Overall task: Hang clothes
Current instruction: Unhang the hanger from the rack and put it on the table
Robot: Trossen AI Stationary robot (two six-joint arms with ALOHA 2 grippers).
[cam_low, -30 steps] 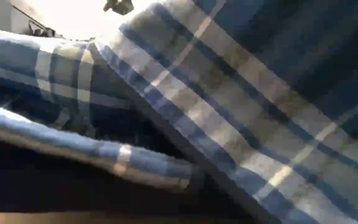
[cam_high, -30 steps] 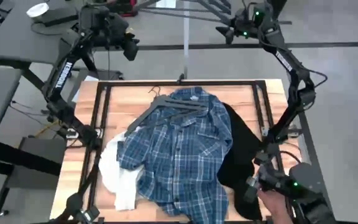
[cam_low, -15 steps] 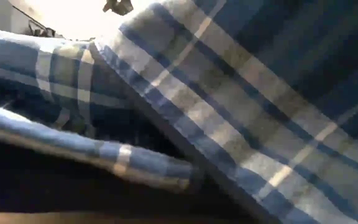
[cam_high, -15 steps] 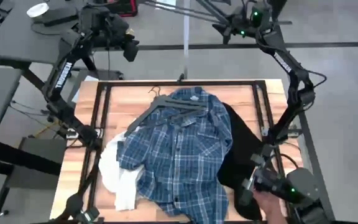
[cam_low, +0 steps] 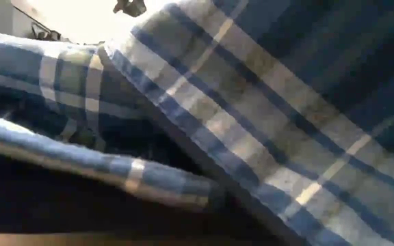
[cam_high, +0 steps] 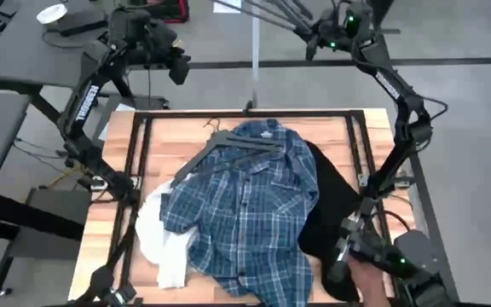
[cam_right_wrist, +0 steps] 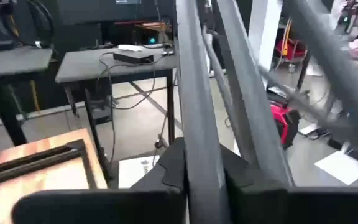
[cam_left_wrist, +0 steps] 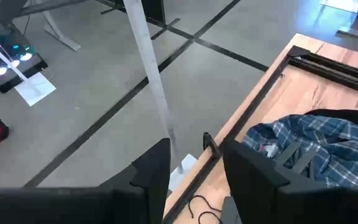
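Clamping my right end effector [cam_right_wrist: 194,177] shut on a grey hanger [cam_right_wrist: 191,93], I should keep it level above the plaid shirt [cam_high: 245,205].

Shirt [cam_high: 245,209] lies over both tops [cam_high: 335,213] on table [cam_high: 173,136]

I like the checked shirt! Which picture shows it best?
The high view: the whole plaid shirt lies spread on the table. The low view shows only a close fold of it, the left wrist view a corner, the right wrist view none.
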